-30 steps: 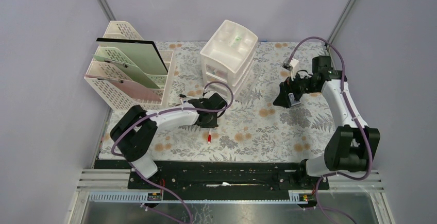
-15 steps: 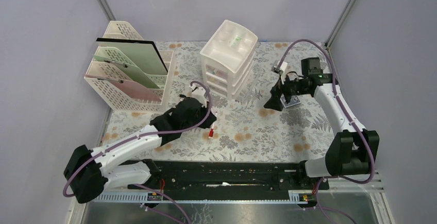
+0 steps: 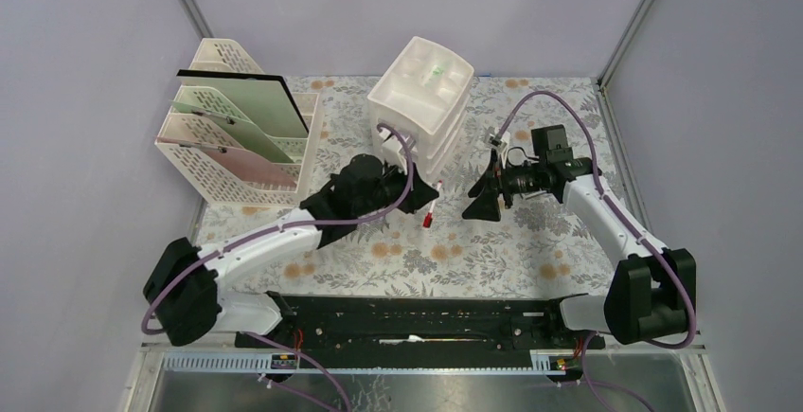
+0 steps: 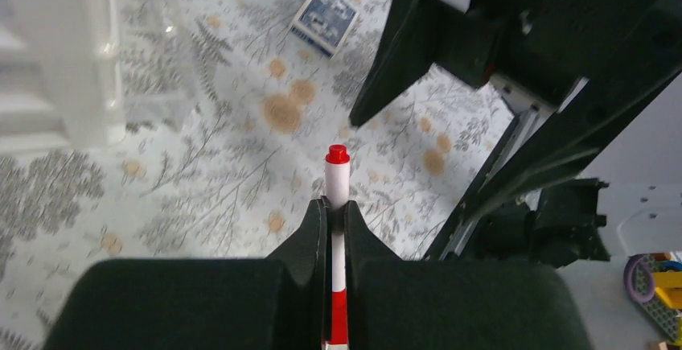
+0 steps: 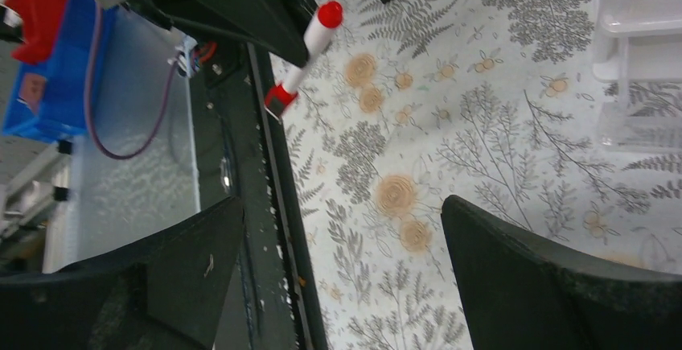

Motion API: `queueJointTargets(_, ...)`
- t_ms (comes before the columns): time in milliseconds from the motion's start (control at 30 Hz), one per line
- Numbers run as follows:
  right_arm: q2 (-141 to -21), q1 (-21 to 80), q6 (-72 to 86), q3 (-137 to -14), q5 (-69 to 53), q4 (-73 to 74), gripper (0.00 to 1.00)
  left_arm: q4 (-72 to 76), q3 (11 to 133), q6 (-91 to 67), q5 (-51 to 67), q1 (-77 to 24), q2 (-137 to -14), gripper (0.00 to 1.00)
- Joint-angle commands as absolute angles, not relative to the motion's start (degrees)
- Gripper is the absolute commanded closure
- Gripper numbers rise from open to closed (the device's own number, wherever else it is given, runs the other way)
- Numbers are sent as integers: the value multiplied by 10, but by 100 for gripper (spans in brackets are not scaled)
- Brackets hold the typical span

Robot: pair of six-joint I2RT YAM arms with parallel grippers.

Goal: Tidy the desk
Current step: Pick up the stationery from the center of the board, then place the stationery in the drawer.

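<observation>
While clenched on the red-capped marker (image 4: 337,175), left end effector (image 4: 335,212) above the desk (image 3: 511,241), right end effector (image 5: 339,209) agape nearby.

Desk (image 3: 530,241): lattice file rack (image 3: 237,161) rear left, white drawer unit (image 3: 421,85) centre-rear, small blue box (image 4: 326,18).

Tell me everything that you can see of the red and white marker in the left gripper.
It is a slim marker with a white barrel, a round red cap on the free end and a red section at the other end; it looks like plastic. The left gripper is shut on it, one finger on each side of the barrel, and the capped end sticks out past the fingertips. It seems lifted above the desk, touching nothing else.
</observation>
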State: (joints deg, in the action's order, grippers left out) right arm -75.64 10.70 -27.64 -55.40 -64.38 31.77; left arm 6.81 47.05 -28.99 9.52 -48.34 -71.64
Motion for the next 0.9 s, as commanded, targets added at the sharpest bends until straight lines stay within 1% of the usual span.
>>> queueJointTargets(0, -745, 118, -101, -544, -694, 181, 0, 156, 537, -310, 136, -485, -764, 100)
queueJointTargets(200, -765, 119, 13, -550, -699, 112, 3, 188, 581, -349, 130, -485, -811, 100)
queueJointTargets(333, -758, 120, 148, -522, -691, -15, 6, 216, 586, -384, 111, -485, -823, 100)
queueJointTargets(433, -753, 120, 203, -503, -682, -83, 9, 226, 586, -409, 96, -485, -827, 100)
queueJointTargets(500, -756, 120, 222, -502, -682, -105, 14, 226, 585, -419, 88, -485, -826, 100)
queueJointTargets(533, -762, 120, 232, -501, -683, -112, 18, 226, 583, -423, 85, -485, -825, 100)
queueJointTargets(633, -770, 120, 257, -499, -688, -135, 26, 227, 583, -430, 75, -485, -820, 100)
queueJointTargets(767, -773, 120, 314, -485, -690, -196, 43, 232, 581, -442, 73, -486, -818, 100)
queueJointTargets(867, -776, 122, 323, -479, -691, -210, 46, 240, 575, -451, 68, -487, -812, 100)
